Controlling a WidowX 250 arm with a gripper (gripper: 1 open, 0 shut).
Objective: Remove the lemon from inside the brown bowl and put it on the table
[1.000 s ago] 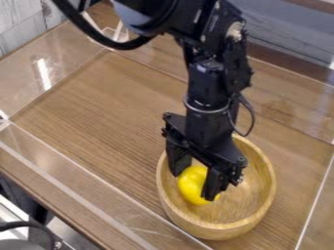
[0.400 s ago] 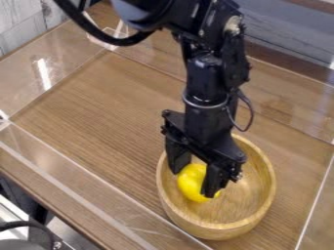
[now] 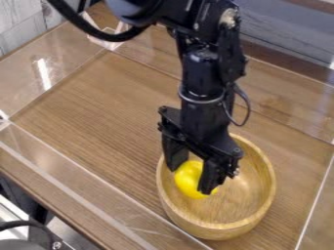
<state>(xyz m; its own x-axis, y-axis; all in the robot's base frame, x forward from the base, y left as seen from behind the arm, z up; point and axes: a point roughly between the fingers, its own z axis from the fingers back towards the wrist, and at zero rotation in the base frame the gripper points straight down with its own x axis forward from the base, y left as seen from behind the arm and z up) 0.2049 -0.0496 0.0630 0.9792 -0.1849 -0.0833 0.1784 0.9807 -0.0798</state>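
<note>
The brown bowl (image 3: 248, 210) sits on the table (image 3: 104, 107) at the front right. The bright yellow lemon (image 3: 190, 180) is low inside the bowl's left half. My black gripper (image 3: 196, 174) points straight down into the bowl. Its two fingers (image 3: 173, 162) stand one on each side of the lemon and press against it, so the jaws are held wide by the fruit. The lemon is being lifted, still within the bowl. The right finger hides the right side of the lemon.
Low clear acrylic walls (image 3: 78, 186) run along the table's front and left edges. Bare wood-grain tabletop lies to the left of and behind the bowl. The black arm (image 3: 202, 59) rises from the bowl toward the top of the view.
</note>
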